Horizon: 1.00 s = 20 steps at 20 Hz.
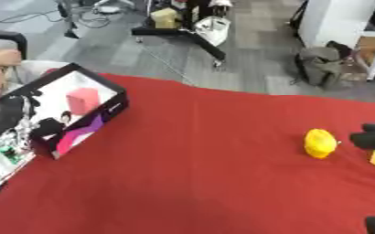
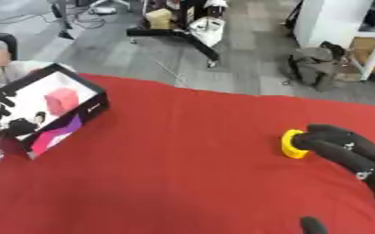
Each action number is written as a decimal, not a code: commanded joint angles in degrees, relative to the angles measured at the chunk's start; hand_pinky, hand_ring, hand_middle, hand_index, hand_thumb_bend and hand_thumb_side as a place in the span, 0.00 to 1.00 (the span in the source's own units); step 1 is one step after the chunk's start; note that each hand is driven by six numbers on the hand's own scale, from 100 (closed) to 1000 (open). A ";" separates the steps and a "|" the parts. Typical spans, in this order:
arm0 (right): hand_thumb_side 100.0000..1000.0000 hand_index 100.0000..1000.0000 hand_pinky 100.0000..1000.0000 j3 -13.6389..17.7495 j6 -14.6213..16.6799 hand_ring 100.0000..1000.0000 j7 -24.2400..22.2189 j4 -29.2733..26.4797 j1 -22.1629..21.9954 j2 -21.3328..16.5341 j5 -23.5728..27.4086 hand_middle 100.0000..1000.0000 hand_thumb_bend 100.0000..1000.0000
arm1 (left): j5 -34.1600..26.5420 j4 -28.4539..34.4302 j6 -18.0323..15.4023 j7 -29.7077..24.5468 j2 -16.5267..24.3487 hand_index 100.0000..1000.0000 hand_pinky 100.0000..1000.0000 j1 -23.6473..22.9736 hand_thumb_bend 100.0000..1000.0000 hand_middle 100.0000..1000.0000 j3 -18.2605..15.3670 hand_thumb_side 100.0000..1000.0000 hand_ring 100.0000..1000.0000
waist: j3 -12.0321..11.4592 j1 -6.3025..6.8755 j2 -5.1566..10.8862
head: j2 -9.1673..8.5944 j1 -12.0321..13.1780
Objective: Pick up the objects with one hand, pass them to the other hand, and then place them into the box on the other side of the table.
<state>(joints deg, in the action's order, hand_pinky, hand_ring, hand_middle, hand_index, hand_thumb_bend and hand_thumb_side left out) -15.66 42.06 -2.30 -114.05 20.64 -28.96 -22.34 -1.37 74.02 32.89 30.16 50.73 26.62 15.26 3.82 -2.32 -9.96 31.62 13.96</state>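
The right hand [image 2: 343,148] hung above the table with fingers extended, partly hiding the yellow object [image 1: 319,143] in the right eye view. The left hand [image 1: 18,121] at the box [image 1: 103,84] was too blurred to judge its fingers. A pink item [image 1: 83,100] sat inside.

No readable text anywhere

The box [image 1: 71,114] is showing pink, purple and white printing on its side wall, along with a small pale mark near the upper edge, but nothing there is coming through as letters or numbers. The yellow object [image 1: 319,143] is showing no label. The items on the floor beyond the table are carrying no sign that can be made out.
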 commanded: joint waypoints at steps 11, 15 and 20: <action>0.35 0.98 0.89 3.04 -3.04 0.82 -0.30 -0.54 -1.54 -2.80 -0.57 0.82 0.01 | -3.77 33.94 6.85 11.37 -2.09 0.61 0.91 4.88 0.19 0.70 3.03 0.49 0.70 | -1.39 -0.15 1.38 | 4.81 -12.97; 0.36 0.98 0.89 4.13 -5.67 0.82 0.27 -0.54 -1.85 -4.30 -0.14 0.81 0.00 | -6.02 40.20 -3.06 4.05 -2.09 0.61 0.91 2.88 0.20 0.70 0.58 0.50 0.70 | -1.78 -0.25 1.51 | 6.08 -17.15; 0.50 0.97 0.93 7.10 -7.70 0.82 -1.53 2.35 -1.71 -7.31 -1.33 0.81 0.00 | -6.15 40.56 -5.85 1.02 -4.91 0.62 0.93 5.53 0.28 0.72 1.69 0.55 0.73 | -1.00 -0.75 1.62 | 7.29 -24.18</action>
<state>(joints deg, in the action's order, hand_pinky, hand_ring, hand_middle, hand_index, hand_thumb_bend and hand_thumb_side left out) -10.20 35.09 -3.41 -112.14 18.24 -33.66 -23.18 -7.40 113.42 27.89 31.59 45.61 31.08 17.22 2.81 -3.45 -9.21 38.68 -8.33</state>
